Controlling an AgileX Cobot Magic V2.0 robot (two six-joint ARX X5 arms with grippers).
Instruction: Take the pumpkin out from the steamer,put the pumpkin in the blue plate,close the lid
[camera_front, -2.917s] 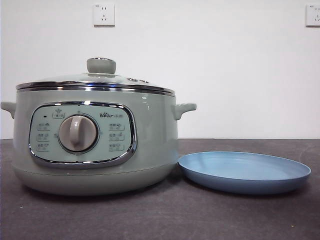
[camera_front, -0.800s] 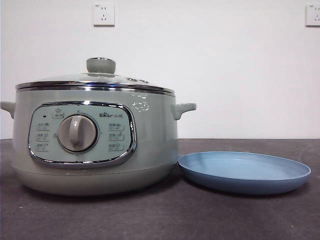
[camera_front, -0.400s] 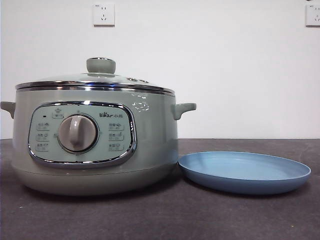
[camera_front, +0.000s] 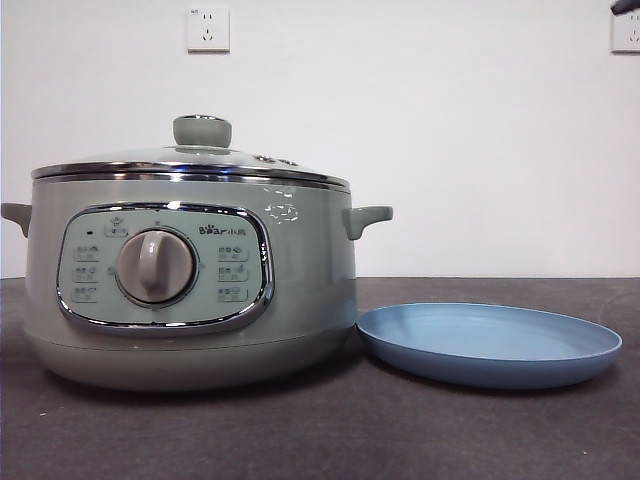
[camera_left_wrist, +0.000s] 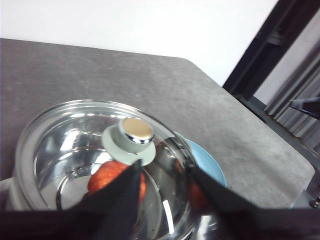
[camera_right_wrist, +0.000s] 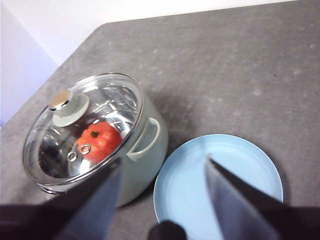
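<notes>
Worktop: dark grey, matte, speckled surface with a rounded corner seen in both wrist views. Behind it a plain white wall carrying two white sockets, one above the pot, one at the upper right edge. Beyond the worktop's edge, the left wrist view shows a dark frame post.

Steamer stands on the left half of the worktop, dial facing the front camera. Lid sits closed on its rim, knob upright on top. Pumpkin lies inside the pot, visible through the glass.

Blue plate rests flat just beside the steamer on its right, bare; cannot tell whether they touch.

Left claw hangs up and back from the pot, fingers spread apart, gripping nothing, well away from the knob. Right claw hangs high over the plate and pot side, likewise spread wide and released. A small black tip shows at the top right corner of the front view.
</notes>
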